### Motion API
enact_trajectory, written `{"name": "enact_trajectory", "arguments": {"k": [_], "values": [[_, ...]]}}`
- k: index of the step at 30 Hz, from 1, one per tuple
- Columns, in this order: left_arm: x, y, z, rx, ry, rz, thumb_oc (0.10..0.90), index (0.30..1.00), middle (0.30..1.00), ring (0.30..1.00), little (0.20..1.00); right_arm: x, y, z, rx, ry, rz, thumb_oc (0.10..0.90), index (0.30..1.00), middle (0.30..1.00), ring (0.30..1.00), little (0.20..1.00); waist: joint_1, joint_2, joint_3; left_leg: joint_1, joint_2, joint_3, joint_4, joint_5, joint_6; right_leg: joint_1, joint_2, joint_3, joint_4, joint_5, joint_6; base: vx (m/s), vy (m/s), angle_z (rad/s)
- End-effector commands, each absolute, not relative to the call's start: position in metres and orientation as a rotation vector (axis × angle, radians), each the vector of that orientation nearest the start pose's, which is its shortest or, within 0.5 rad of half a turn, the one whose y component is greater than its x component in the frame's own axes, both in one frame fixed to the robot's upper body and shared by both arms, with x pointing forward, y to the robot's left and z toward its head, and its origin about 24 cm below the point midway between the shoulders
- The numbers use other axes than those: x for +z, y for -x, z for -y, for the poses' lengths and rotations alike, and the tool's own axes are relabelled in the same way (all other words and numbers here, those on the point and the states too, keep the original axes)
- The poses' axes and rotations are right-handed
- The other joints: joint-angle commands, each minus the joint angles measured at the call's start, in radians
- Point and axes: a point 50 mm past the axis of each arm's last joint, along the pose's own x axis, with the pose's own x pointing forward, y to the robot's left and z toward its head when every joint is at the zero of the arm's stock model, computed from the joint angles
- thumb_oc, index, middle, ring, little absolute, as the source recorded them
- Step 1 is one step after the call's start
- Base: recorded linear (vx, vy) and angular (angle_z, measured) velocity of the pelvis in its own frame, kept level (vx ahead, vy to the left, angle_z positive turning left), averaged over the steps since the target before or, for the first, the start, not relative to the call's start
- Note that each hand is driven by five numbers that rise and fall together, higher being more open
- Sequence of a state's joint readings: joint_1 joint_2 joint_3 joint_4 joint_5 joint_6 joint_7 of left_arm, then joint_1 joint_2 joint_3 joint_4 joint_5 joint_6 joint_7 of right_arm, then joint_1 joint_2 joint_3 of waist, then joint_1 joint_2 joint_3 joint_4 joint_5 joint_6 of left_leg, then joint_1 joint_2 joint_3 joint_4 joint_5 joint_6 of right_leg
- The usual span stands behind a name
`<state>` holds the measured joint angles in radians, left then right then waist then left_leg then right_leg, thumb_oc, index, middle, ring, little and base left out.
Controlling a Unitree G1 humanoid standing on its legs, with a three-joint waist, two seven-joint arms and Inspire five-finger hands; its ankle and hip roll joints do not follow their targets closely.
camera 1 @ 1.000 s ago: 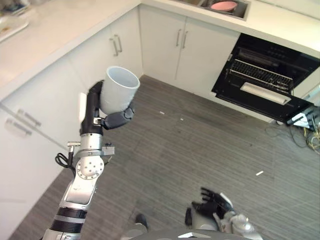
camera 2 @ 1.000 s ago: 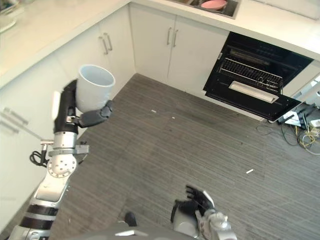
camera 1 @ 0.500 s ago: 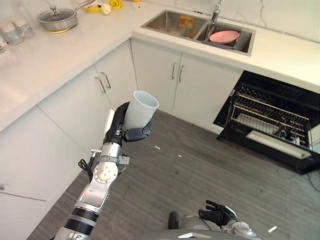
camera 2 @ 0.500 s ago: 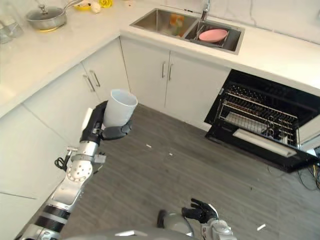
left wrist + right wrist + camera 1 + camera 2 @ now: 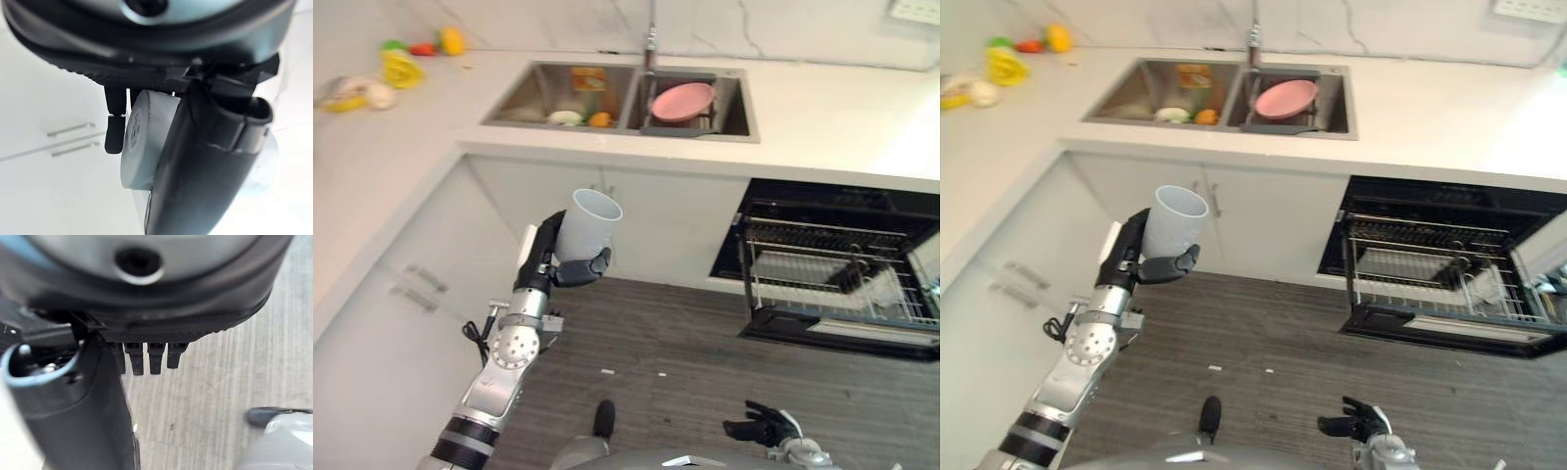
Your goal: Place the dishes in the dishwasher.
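Left hand [image 5: 548, 262] grips one white cup [image 5: 587, 225] mid-frame; right hand [image 5: 766, 428], bottom right, fingers loosely spread; one pink plate [image 5: 682, 101] in sink [image 5: 734, 116]; dishwasher [image 5: 837, 279] rack contents unclear.

A white countertop [image 5: 822, 108] runs along the marble wall, with a double steel sink [image 5: 524, 93] set into it and a tap [image 5: 651, 44] at its back edge. Yellow, red and pale food items [image 5: 396, 69] lie near the countertop's far left corner. White cabinet doors [image 5: 656, 225] stand below. The floor [image 5: 705, 343] is grey planking.
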<state>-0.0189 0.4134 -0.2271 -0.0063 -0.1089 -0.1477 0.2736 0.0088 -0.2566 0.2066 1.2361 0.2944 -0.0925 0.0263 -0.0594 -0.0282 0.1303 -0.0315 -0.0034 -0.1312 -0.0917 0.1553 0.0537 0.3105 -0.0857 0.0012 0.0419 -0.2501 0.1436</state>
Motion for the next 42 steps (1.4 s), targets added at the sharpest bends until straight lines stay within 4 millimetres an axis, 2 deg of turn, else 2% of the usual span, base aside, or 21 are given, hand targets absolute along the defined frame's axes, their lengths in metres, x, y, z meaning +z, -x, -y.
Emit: {"name": "enact_trajectory", "arguments": {"k": [1, 4, 8, 10, 11, 13, 14, 15, 17, 18, 20, 21, 23, 24, 25, 26, 27, 28, 31, 35, 42], "values": [[0.140, -0.255, -0.175, -0.026, -0.256, 0.549, 0.400, 0.300, 0.300, 0.300, 0.300, -0.160, -0.091, 0.235, -0.148, 0.098, -1.161, 0.800, 0.900, 0.900, 0.900, 0.900, 0.024, -0.028, -0.052, 0.020, 0.140, 0.156, 0.004, -0.039, -0.197, -0.162, -0.023, 0.042, -0.073, 0.229, 0.007, 0.09, 0.116, -1.46], [0.142, -0.257, -0.173, -0.051, -0.279, 0.554, 0.400, 0.300, 0.300, 0.300, 0.300, -0.160, -0.094, 0.230, -0.142, 0.086, -1.151, 0.800, 0.900, 0.900, 0.900, 0.900, 0.012, -0.038, -0.054, 0.033, 0.124, 0.201, 0.004, -0.060, -0.170, -0.216, -0.032, 0.074, 0.013, 0.239, 0.026, 0.09, 0.162, -1.33], [0.142, -0.263, -0.166, -0.092, -0.275, 0.548, 0.400, 0.300, 0.300, 0.300, 0.300, -0.156, -0.116, 0.222, -0.061, 0.148, -1.099, 0.800, 0.900, 0.900, 0.900, 0.900, -0.008, -0.049, -0.054, 0.061, 0.102, 0.267, 0.004, -0.091, -0.143, -0.280, -0.047, 0.107, 0.064, 0.298, 0.058, 0.07, 0.128, -0.38], [0.144, -0.263, -0.163, -0.103, -0.273, 0.554, 0.400, 0.300, 0.300, 0.300, 0.300, -0.153, -0.125, 0.218, -0.026, 0.187, -1.073, 0.800, 0.900, 0.900, 0.900, 0.900, -0.007, -0.046, -0.053, 0.077, 0.103, 0.305, 0.004, -0.113, -0.140, -0.312, -0.062, 0.038, 0.065, 0.316, 0.065, 0.01, 0.075, -0.58], [0.145, -0.263, -0.165, -0.096, -0.280, 0.559, 0.400, 0.300, 0.300, 0.300, 0.300, -0.152, -0.127, 0.219, -0.023, 0.207, -1.059, 0.800, 0.900, 0.900, 0.900, 0.900, 0.002, -0.042, -0.051, 0.087, 0.107, 0.330, 0.004, -0.123, -0.140, -0.323, -0.078, -0.047, 0.055, 0.322, 0.058, -0.03, 0.071, -0.73], [0.146, -0.259, -0.170, -0.086, -0.305, 0.559, 0.400, 0.300, 0.300, 0.300, 0.300, -0.148, -0.135, 0.221, -0.020, 0.254, -1.019, 0.800, 0.900, 0.900, 0.900, 0.900, 0.028, -0.034, -0.054, 0.100, 0.117, 0.385, 0.004, -0.136, -0.143, -0.326, -0.124, -0.274, 0.031, 0.336, 0.046, -0.02, 0.057, -1.12], [0.146, -0.257, -0.171, -0.083, -0.314, 0.563, 0.400, 0.300, 0.300, 0.300, 0.300, -0.146, -0.138, 0.221, -0.011, 0.274, -1.000, 0.800, 0.900, 0.900, 0.900, 0.900, 0.035, -0.037, -0.055, 0.107, 0.117, 0.407, 0.004, -0.141, -0.143, -0.320, -0.144, -0.332, 0.022, 0.353, 0.051, -0.02, -0.005, -1.60], [0.146, -0.255, -0.173, -0.073, -0.322, 0.566, 0.400, 0.300, 0.300, 0.300, 0.300, -0.141, -0.145, 0.222, -0.003, 0.312, -0.956, 0.800, 0.900, 0.900, 0.900, 0.900, 0.032, -0.043, -0.058, 0.117, 0.119, 0.430, 0.004, -0.144, -0.146, -0.321, -0.166, -0.354, 0.002, 0.383, 0.066, 0.00, -0.023, -1.53], [0.147, -0.256, -0.171, -0.071, -0.318, 0.576, 0.400, 0.300, 0.300, 0.300, 0.300, -0.130, -0.159, 0.226, 0.003, 0.379, -0.864, 0.800, 0.900, 0.900, 0.900, 0.900, 0.020, -0.048, -0.062, 0.131, 0.119, 0.437, 0.004, -0.150, -0.142, -0.313, -0.137, -0.265, -0.035, 0.364, 0.063, 0.06, 0.001, -0.47], [0.149, -0.256, -0.170, -0.065, -0.316, 0.589, 0.400, 0.300, 0.300, 0.300, 0.300, -0.122, -0.169, 0.227, 0.002, 0.411, -0.801, 0.800, 0.900, 0.900, 0.900, 0.900, 0.014, -0.049, -0.068, 0.133, 0.118, 0.438, 0.004, -0.153, -0.143, -0.311, -0.134, -0.250, -0.058, 0.359, 0.062, 0.10, -0.004, -0.44], [0.157, -0.257, -0.165, -0.052, -0.330, 0.637, 0.400, 0.300, 0.300, 0.300, 0.300, -0.088, -0.204, 0.231, 0.000, 0.491, -0.601, 0.800, 0.900, 0.900, 0.900, 0.900, 0.015, -0.043, -0.084, 0.153, 0.128, 0.470, 0.004, -0.159, -0.152, -0.268, -0.137, -0.264, -0.118, 0.362, 0.073, 0.06, -0.054, -0.24], [0.157, -0.257, -0.165, -0.052, -0.329, 0.638, 0.400, 0.300, 0.300, 0.300, 0.300, -0.088, -0.204, 0.232, -0.001, 0.492, -0.600, 0.800, 0.900, 0.900, 0.900, 0.900, 0.017, -0.044, -0.083, 0.150, 0.128, 0.471, 0.004, -0.153, -0.152, -0.270, -0.137, -0.262, -0.120, 0.367, 0.071, 0.02, -0.063, -0.13], [0.162, -0.261, -0.156, -0.077, -0.324, 0.658, 0.400, 0.300, 0.300, 0.300, 0.300, -0.067, -0.224, 0.236, -0.005, 0.539, -0.496, 0.800, 0.900, 0.900, 0.900, 0.900, 0.010, -0.045, -0.086, 0.161, 0.135, 0.473, 0.004, -0.148, -0.155, -0.253, -0.130, -0.257, -0.119, 0.356, 0.067, 0.03, -0.045, -0.64], [0.164, -0.260, -0.172, -0.013, -0.367, 0.652, 0.400, 0.300, 0.300, 0.300, 0.300, 0.074, -0.267, 0.270, -0.015, 0.745, 0.007, 0.800, 0.900, 0.900, 0.900, 0.900, -0.012, -0.047, -0.088, 0.176, 0.141, 0.479, 0.004, -0.148, -0.162, -0.242, -0.126, -0.252, -0.121, 0.350, 0.068, 0.04, -0.052, -0.42], [0.172, -0.259, -0.179, 0.023, -0.381, 0.676, 0.400, 0.300, 0.300, 0.300, 0.300, 0.076, -0.243, 0.296, -0.137, 0.678, -0.049, 0.800, 0.900, 0.900, 0.900, 0.900, -0.058, -0.051, -0.090, 0.183, 0.145, 0.494, 0.004, -0.156, -0.167, -0.242, -0.121, -0.242, -0.120, 0.342, 0.068, 0.00, -0.065, 0.28], [0.169, -0.259, -0.171, -0.028, -0.387, 0.662, 0.400, 0.300, 0.300, 0.300, 0.300, 0.081, -0.217, 0.287, -0.031, 0.547, 0.000, 0.800, 0.900, 0.900, 0.900, 0.900, -0.073, -0.043, -0.099, 0.184, 0.150, 0.507, 0.004, -0.148, -0.166, -0.247, -0.114, -0.235, -0.121, 0.344, 0.063, -0.01, -0.037, 0.50], [0.167, -0.258, -0.176, -0.025, -0.423, 0.650, 0.400, 0.300, 0.300, 0.300, 0.300, 0.116, -0.209, 0.283, 0.012, 0.570, 0.141, 0.800, 0.900, 0.900, 0.900, 0.900, -0.103, -0.027, -0.104, 0.194, 0.154, 0.523, 0.004, -0.155, -0.167, -0.245, -0.105, -0.218, -0.121, 0.331, 0.065, -0.03, -0.026, 0.19], [0.166, -0.258, -0.181, -0.013, -0.432, 0.645, 0.400, 0.300, 0.300, 0.300, 0.300, 0.127, -0.206, 0.274, 0.054, 0.567, 0.210, 0.800, 0.900, 0.900, 0.900, 0.900, -0.114, -0.020, -0.107, 0.192, 0.155, 0.532, 0.004, -0.148, -0.167, -0.251, -0.103, -0.210, -0.124, 0.334, 0.061, -0.01, -0.006, -0.72], [0.171, -0.259, -0.182, -0.010, -0.438, 0.661, 0.400, 0.300, 0.300, 0.300, 0.300, 0.134, -0.215, 0.259, 0.091, 0.547, 0.276, 0.800, 0.900, 0.900, 0.900, 0.900, -0.113, 0.003, -0.113, 0.196, 0.163, 0.546, 0.004, -0.144, -0.170, -0.253, -0.095, -0.196, -0.123, 0.327, 0.055, -0.01, -0.022, -1.15], [0.179, -0.254, -0.178, -0.031, -0.416, 0.712, 0.400, 0.300, 0.300, 0.300, 0.300, 0.148, -0.221, 0.240, 0.125, 0.490, 0.399, 0.800, 0.900, 0.900, 0.900, 0.900, -0.107, 0.011, -0.113, 0.198, 0.170, 0.547, 0.004, -0.140, -0.173, -0.248, -0.090, -0.192, -0.123, 0.320, 0.049, 0.00, -0.035, -0.16], [0.185, -0.259, -0.151, -0.128, -0.373, 0.767, 0.400, 0.300, 0.300, 0.300, 0.300, 0.161, -0.231, 0.199, 0.177, 0.192, 0.588, 0.800, 0.900, 0.900, 0.900, 0.900, -0.090, 0.033, -0.113, 0.201, 0.173, 0.534, 0.004, -0.136, -0.172, -0.230, -0.088, -0.196, -0.123, 0.307, 0.044, 0.01, -0.021, 0.16]]}}
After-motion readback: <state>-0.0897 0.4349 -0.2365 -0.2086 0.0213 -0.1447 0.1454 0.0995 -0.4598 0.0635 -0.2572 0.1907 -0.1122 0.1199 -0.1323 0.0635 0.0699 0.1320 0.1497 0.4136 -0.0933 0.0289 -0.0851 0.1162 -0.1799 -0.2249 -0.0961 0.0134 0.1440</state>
